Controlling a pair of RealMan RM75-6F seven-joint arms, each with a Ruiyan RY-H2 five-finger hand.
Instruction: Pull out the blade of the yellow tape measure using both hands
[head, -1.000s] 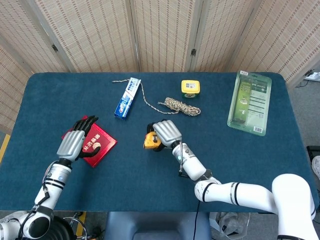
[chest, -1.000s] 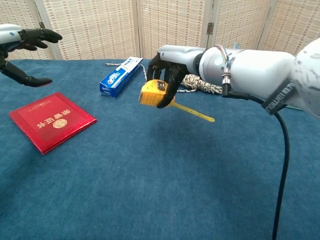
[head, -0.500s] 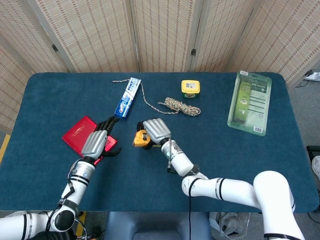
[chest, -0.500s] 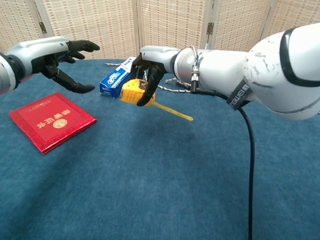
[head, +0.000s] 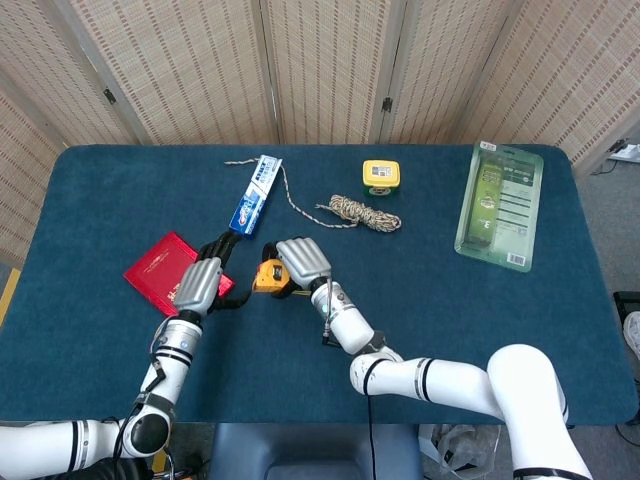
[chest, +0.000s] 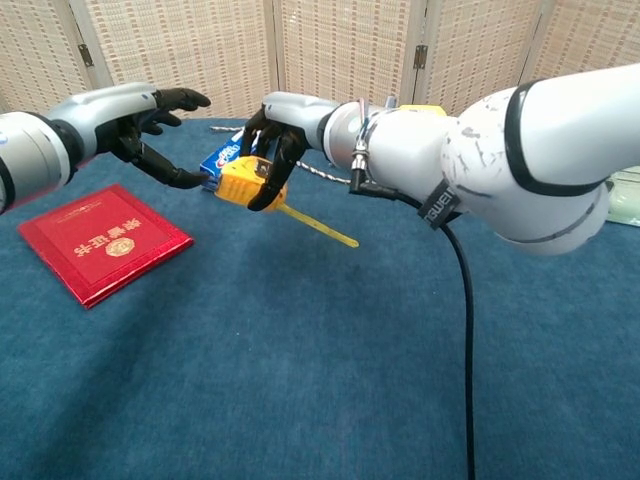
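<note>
A chunky yellow tape measure with a rounded plastic case is gripped in the dark fingers of the right hand and held above the blue felt-like worktop, near its middle. A thin, stiff yellow blade is seen sticking out of the case, slanting downward. The left hand is held just beside the case with fingers spread wide, holding nothing. A flat red booklet with a gold emblem lies below it, and a blue toothpaste box behind.
</note>
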